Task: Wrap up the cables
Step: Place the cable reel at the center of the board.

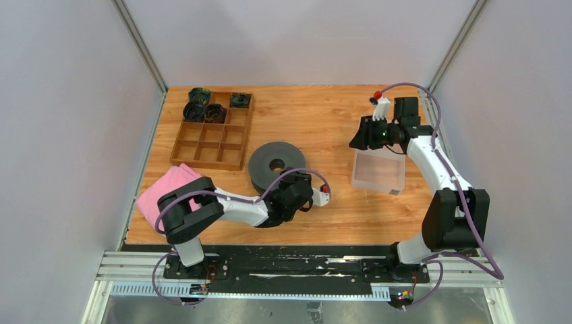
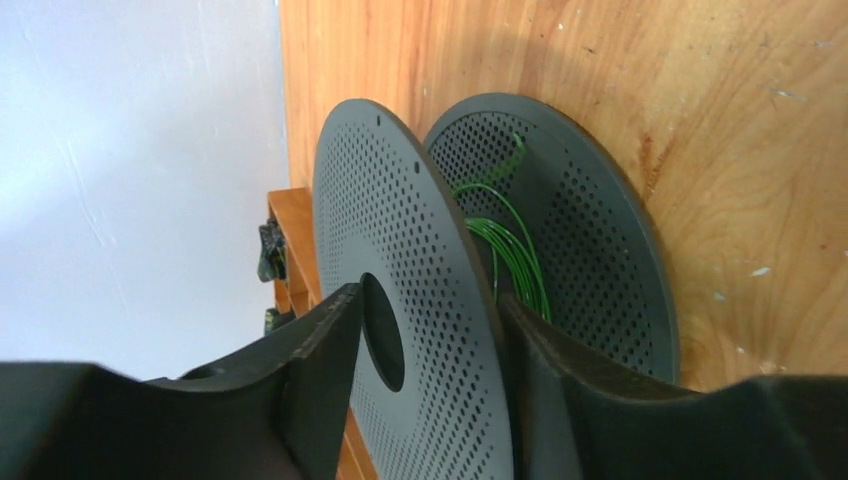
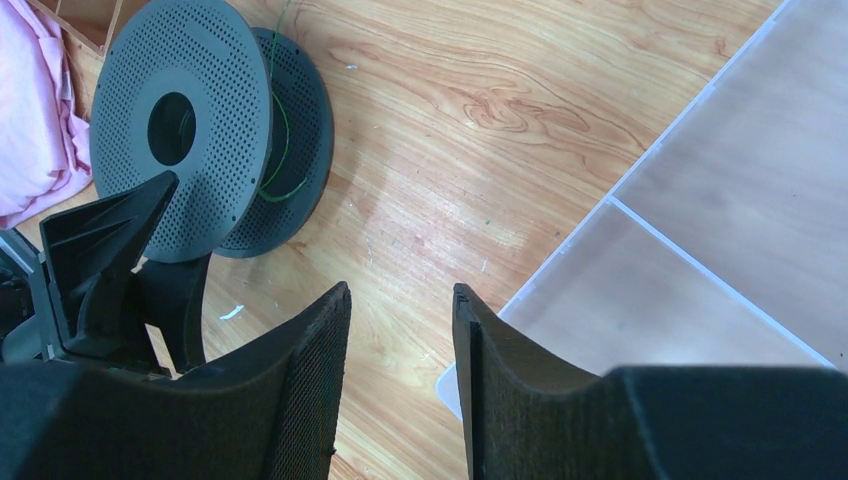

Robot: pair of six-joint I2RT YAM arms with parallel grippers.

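A grey perforated spool point(image 1: 276, 164) lies flat on the wooden table. Thin green cables point(image 2: 520, 255) run in loose loops between its two flanges, and they show as a green strand point(image 3: 272, 150) in the right wrist view too. My left gripper point(image 2: 428, 296) is open and straddles the spool's upper flange point(image 2: 400, 230). One finger sits by the centre hole and the other reaches between the flanges beside the wire. My right gripper point(image 3: 401, 292) hangs open and empty above bare wood, at the corner of a clear box and well to the right of the spool.
A clear plastic box point(image 1: 379, 170) sits under the right arm. A wooden compartment tray point(image 1: 212, 131) at the back left holds dark coiled bundles point(image 1: 202, 108) in its far cells. A pink cloth point(image 1: 165, 192) lies at the left edge by the left arm.
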